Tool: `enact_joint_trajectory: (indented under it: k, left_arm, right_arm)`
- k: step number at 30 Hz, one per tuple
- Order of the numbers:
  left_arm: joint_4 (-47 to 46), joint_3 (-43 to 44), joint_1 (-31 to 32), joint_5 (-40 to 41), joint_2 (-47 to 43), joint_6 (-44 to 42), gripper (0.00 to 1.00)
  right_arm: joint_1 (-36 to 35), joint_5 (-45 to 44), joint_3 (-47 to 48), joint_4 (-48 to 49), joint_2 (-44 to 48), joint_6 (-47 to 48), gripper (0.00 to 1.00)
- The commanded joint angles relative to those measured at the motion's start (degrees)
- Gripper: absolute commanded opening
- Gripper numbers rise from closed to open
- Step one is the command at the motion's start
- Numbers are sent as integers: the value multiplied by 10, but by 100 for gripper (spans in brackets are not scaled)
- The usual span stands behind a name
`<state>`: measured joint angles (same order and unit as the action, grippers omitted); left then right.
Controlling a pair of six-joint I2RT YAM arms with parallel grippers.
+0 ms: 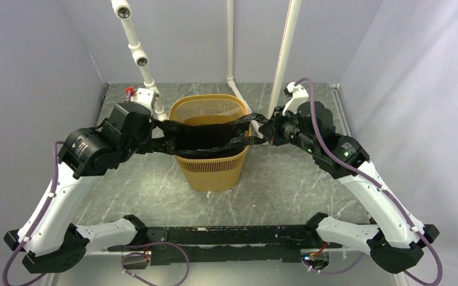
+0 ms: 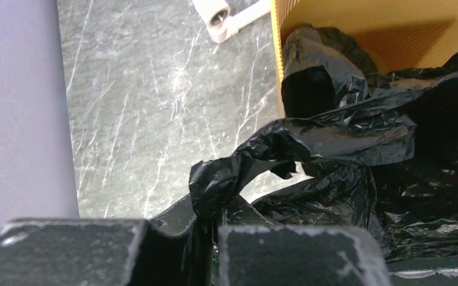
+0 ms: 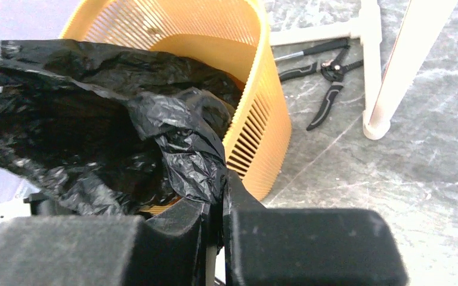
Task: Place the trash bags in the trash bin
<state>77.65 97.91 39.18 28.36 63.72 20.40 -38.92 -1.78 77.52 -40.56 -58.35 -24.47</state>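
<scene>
Twice pinched at opposite edges, by left gripper (image 1: 155, 138) and right gripper (image 1: 268, 132); stretched over yellow trash bin (image 1: 214, 171) (presumably spreading black trash bag (image 1: 209, 138) open)

The grey marbled desk (image 1: 286, 179) carries the yellow trash bin (image 1: 212, 170) at centre frame; black-handled pliers (image 3: 334, 68) lie upper right.
</scene>
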Motion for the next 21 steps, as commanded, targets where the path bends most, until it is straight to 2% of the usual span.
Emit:
enact_joint_trajectory:
  k: [1,3,5,7,9,11,13,17,21]
  left_arm:
    - [15,-21,0,6,-11,17,10]
    - [12,-28,-1,-16,-19,40,11]
    - [-14,-41,0,-49,-35,54,18]
    - [-41,-51,0,-71,-54,66,37]
    - [-67,-59,0,-76,-73,85,55]
    - [-98,-76,0,-94,-96,106,68]
    - [-122,-97,0,-105,-119,130,71]
    - [-159,-156,0,-100,-183,208,83]
    - [-242,-225,0,-119,-249,247,92]
  right_arm:
    - [2,-34,21,-24,-24,11,11]
    - [2,-6,15,-18,-22,14,15]
    - [2,36,8,3,-13,12,17]
    - [2,71,3,27,-3,2,22]
    - [2,96,-4,46,6,-7,32]
    - [2,108,-5,53,11,-18,40]
    - [2,111,-6,52,13,-32,51]
    - [2,124,-26,65,23,-57,62]
    - [2,111,-50,80,34,-84,73]
